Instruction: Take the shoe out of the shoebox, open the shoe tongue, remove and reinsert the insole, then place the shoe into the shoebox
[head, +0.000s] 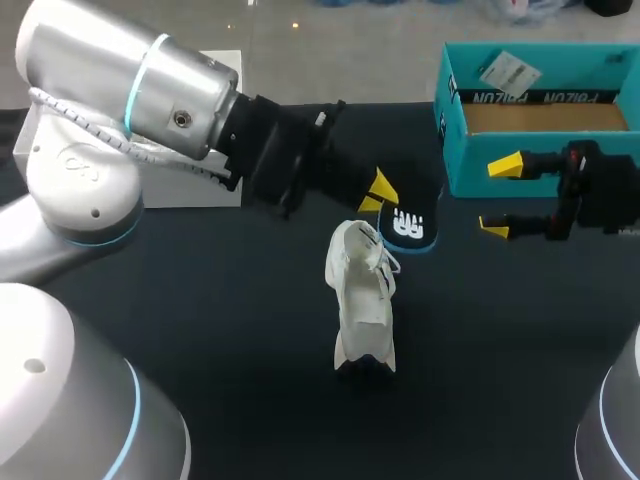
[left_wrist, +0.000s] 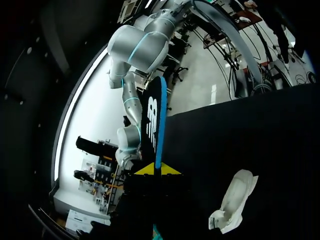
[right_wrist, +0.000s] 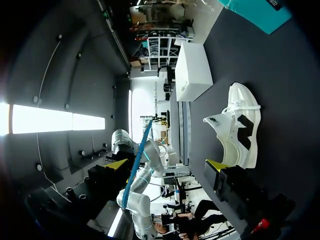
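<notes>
The white shoe (head: 362, 300) was out of the box. It lay on the dark table (head: 250, 330), close to the robot and in the middle. So the first step looked done.

A bit farther back, the left gripper (head: 375, 195) held the black insole (head: 408, 226) with the blue edge. Its two yellow tips were pinched on the insole from both sides. The insole hung up off the table, just behind the shoe and not touching it. So the insole was already out of the shoe too. I could not tell for sure if the tongue was pulled open.

Off to the right, the right gripper (head: 500, 197) had its fingers wide apart, with nothing in them. It was near the insole but not touching it.

Farthest back was the teal shoebox (head: 465, 160), open on top, and I could see no shoe in it. A white box (head: 160, 195) sat at the back left.

I think two jobs were left: put the insole back in the shoe, then put the shoe back in the shoebox.
</notes>
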